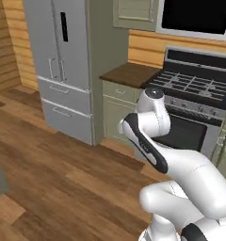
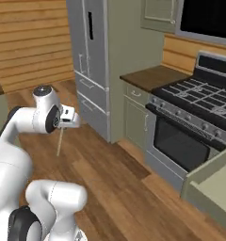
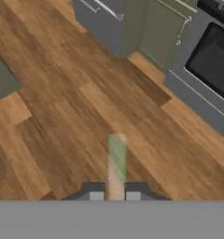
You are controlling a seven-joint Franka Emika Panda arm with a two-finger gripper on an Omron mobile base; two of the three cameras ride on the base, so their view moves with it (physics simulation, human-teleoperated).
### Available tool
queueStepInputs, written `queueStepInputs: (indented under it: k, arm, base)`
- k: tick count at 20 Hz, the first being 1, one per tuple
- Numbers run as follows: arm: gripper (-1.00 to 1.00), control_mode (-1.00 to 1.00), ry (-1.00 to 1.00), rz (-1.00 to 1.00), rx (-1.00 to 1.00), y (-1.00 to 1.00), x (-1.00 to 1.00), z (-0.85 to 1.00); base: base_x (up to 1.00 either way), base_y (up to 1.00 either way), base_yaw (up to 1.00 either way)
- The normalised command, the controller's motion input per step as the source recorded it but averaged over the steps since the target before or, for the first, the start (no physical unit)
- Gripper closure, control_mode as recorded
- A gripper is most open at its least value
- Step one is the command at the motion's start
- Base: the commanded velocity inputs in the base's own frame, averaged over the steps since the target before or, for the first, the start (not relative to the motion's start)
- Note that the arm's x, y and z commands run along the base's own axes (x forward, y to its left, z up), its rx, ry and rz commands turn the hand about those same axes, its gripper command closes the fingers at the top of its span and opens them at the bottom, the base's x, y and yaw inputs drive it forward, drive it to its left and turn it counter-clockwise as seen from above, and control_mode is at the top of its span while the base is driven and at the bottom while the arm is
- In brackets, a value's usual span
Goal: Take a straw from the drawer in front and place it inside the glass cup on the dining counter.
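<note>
Now I carry the straw point(image 3: 116, 161) to the cup.

My gripper point(image 3: 115, 191) pinches the straw between its two fingers, and the straw hangs down below my hand, over the wood floor point(image 3: 62, 116). The open drawer point(image 2: 213, 188) sits off to one side. I think I should move slowly, keep my pinch tight and keep the straw pointing down.
</note>
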Motion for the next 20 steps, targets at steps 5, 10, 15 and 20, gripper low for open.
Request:
queueStepInputs:
  k: [5,10,15,20]
  arm:
    - [1.00,1.00,0.00,0.00,0.00,0.00,0.00,0.00]
    - [1.00,1.00,0.00,0.00,0.00,0.00,0.00,0.00]
    - [1.00,1.00,0.00,0.00,0.00,0.00,0.00,0.00]
    - [1.00,1.00,0.00,0.00,0.00,0.00,0.00,0.00]
  base:
    - [0.01,0.43,0.89]
    - [0.34,0.18,0.73]
    - [0.99,0.00,0.30]
    - [1.00,-0.02,0.15]
